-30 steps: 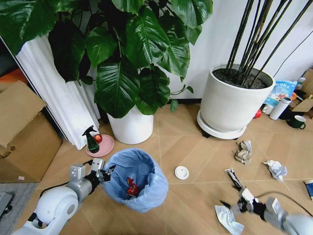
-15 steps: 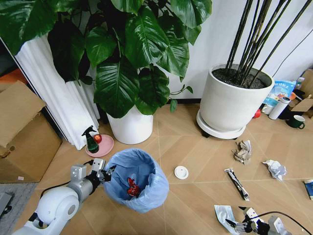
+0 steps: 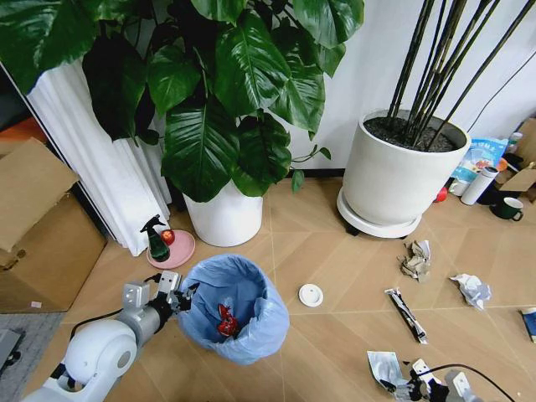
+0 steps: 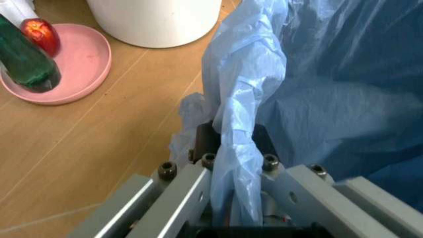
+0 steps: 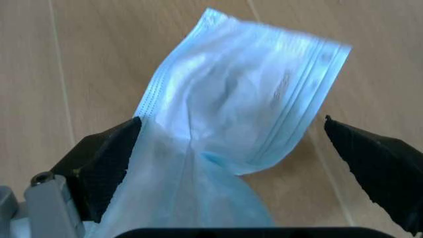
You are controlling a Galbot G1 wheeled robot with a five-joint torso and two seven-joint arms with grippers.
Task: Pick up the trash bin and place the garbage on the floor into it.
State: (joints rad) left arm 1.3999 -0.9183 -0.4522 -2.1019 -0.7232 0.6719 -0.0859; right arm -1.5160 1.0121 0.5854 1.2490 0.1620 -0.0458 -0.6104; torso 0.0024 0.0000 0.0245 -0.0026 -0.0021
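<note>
The left pincer (image 3: 181, 295) is clamped on the trash bin's (image 3: 243, 310) bagged rim. The right pincer (image 5: 231, 144) hangs spread wide around a pale-blue face mask (image 5: 244, 119) lying on the floor (image 3: 335, 335).

I see the trash bin (image 3: 234, 308) tilted on the floor (image 3: 335, 335), its crinkly light-blue bag folded over the rim, a crumpled red wrapper (image 3: 226, 320) inside. On the tan chevron boards lie a white disc (image 3: 311, 295) just beside the bin, a striped wrapper (image 3: 405, 314), two crumpled paper wads (image 3: 416, 259) farther right, and a pale blue face mask (image 5: 238, 144) flat near the bottom edge.
</note>
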